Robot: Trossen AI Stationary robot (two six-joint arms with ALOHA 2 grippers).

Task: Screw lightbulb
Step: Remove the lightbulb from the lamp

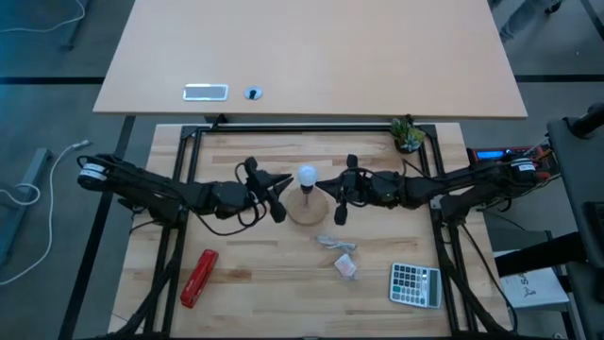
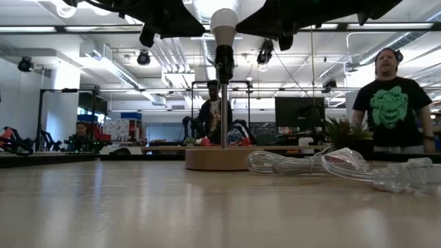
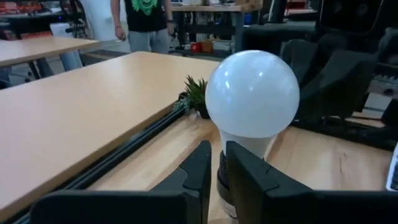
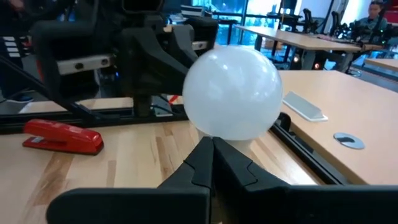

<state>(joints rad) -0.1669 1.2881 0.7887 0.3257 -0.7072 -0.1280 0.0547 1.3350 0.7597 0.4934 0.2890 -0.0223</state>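
Note:
The white frosted lightbulb [image 1: 307, 176] sits upright in a dark socket [image 2: 223, 58] on a thin stem above the round wooden disc [image 1: 307, 210], which rests flat on the table. My left gripper [image 1: 286, 189] is just left of the bulb. In its wrist view its fingers [image 3: 219, 168] are a narrow gap apart, in front of the bulb's neck [image 3: 249, 146] and around nothing. My right gripper [image 1: 326, 189] is just right of the bulb. Its fingers [image 4: 212, 155] are shut together at the bulb's [image 4: 231, 93] lower side. My right gripper's shut fingertips [image 4: 205, 149] come level from the table's right and reach the bulb's lower side [image 4: 217, 134]. I cannot tell whether they touch it.
A coiled clear cable [image 1: 335, 243] and a small packet [image 1: 346, 267] lie near the disc. A red stapler [image 1: 199, 277] lies front left and a calculator [image 1: 415, 283] front right. A small plant [image 1: 408, 135] stands at the back right. People [image 2: 393, 96] stand beyond the table.

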